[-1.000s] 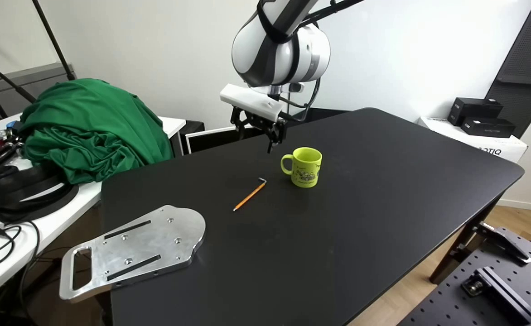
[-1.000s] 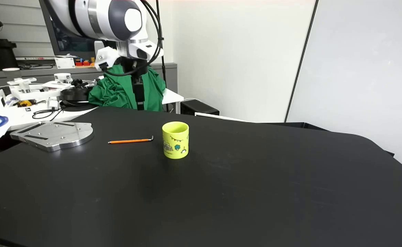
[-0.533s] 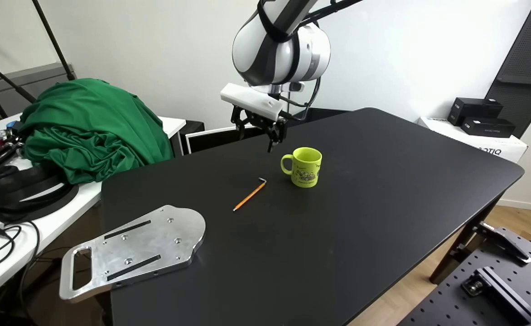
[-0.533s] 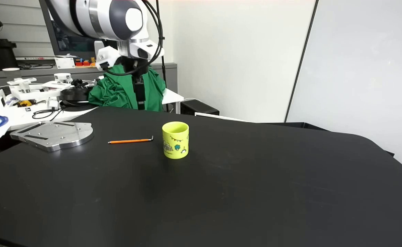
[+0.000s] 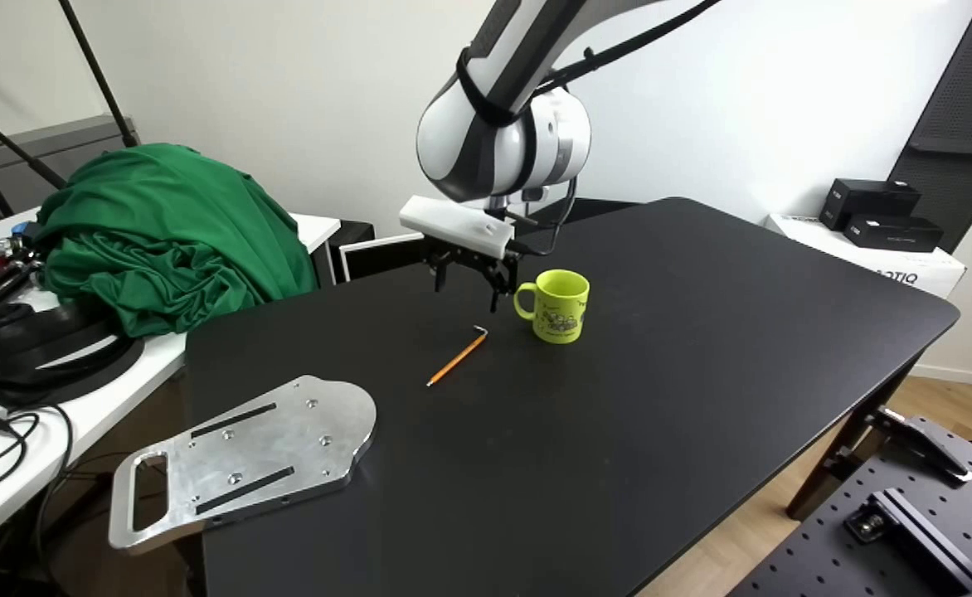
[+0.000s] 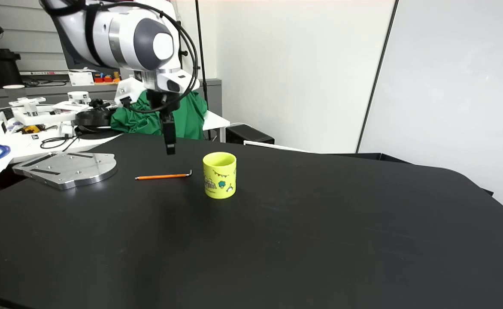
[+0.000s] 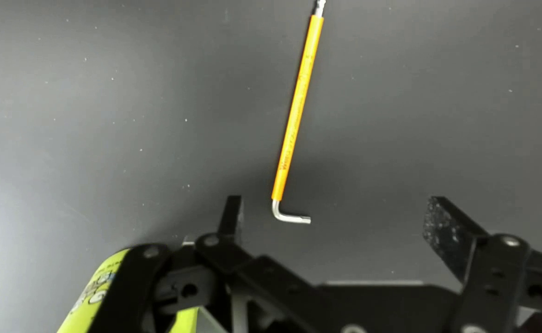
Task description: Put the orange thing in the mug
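Note:
The orange thing is a thin orange stick with a bent silver end, lying flat on the dark table in both exterior views (image 5: 457,361) (image 6: 163,176). In the wrist view the orange stick (image 7: 297,106) runs up the frame, its bent end near the space between the fingers. The lime-green mug (image 5: 559,307) (image 6: 219,176) stands upright beside the stick's bent end. In the wrist view the mug (image 7: 91,293) is partly hidden behind the left finger linkage. My gripper (image 5: 467,297) (image 6: 171,149) (image 7: 333,208) is open and empty, pointing down above the table, behind the stick in the exterior views.
A silver metal plate (image 5: 245,452) (image 6: 69,169) lies at the table's edge beyond the stick's straight end. A dark green cloth heap (image 5: 171,232) (image 6: 191,109) sits on a white side table with cables and parts. A white wall stands behind the arm.
My gripper has moved down toward the table and slightly to the left in both exterior views. It stays open. The stick and the mug have not moved.

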Robot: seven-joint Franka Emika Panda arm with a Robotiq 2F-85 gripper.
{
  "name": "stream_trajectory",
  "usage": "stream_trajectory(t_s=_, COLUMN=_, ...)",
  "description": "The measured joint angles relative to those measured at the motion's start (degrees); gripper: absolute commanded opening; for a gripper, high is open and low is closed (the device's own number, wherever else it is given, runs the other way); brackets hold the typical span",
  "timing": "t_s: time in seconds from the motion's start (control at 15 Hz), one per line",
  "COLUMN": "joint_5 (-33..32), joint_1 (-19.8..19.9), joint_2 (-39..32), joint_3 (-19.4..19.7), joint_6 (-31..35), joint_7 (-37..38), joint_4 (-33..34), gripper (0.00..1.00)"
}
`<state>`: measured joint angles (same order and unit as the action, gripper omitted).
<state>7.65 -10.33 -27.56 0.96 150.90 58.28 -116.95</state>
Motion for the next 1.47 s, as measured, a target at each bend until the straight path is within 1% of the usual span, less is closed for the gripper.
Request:
stream_trajectory(t_s=0.27, joint_5=0.00, joint_1=-1.52, joint_2=-3.49, joint_3=0.49, joint_6=0.06, joint_7=0.04, joint_4=0.23, gripper=1.00)
stream_trajectory(t_s=0.47, joint_5=-1.59, joint_1=-2.32, joint_2=-5.85, joint_3=1.62, joint_6=1.23, joint_7=-0.10, joint_4=0.40, gripper=1.00)
stream_trajectory(t_s=0.8, joint_5=-2.55, joint_1=-2.29, joint_2=-9.18, joint_3=3.64, joint_6=2.32, joint_7=-0.89, joint_4=1.98, gripper=1.00)
stream_trajectory(t_s=0.87, joint_5=-2.55, joint_1=-2.16, joint_2=-9.74, joint_3=3.96, joint_6=2.32, joint_7=-0.95, joint_4=2.50, gripper=0.75)
stream_trajectory(t_s=0.93, joint_5=-2.55, joint_1=-2.05, joint_2=-10.25, joint_3=4.29, joint_6=2.32, joint_7=-0.99, joint_4=2.99, gripper=0.73)
stream_trajectory(t_s=1.07, joint_5=-2.55, joint_1=-1.99, joint_2=-11.20, joint_3=5.00, joint_6=2.40, joint_7=-0.99, joint_4=3.92, gripper=0.60)
stream_trajectory(t_s=1.13, joint_5=-2.52, joint_1=-1.98, joint_2=-11.61, joint_3=5.29, joint_6=2.62, joint_7=-0.99, joint_4=4.25, gripper=0.51)
stream_trajectory(t_s=1.27, joint_5=-2.12, joint_1=-1.96, joint_2=-11.95, joint_3=5.55, joint_6=2.85, joint_7=-0.99, joint_4=4.79, gripper=0.40)
stream_trajectory(t_s=1.47, joint_5=-1.73, joint_1=-1.95, joint_2=-11.95, joint_3=5.58, joint_6=2.84, joint_7=-0.94, joint_4=5.34, gripper=0.20)
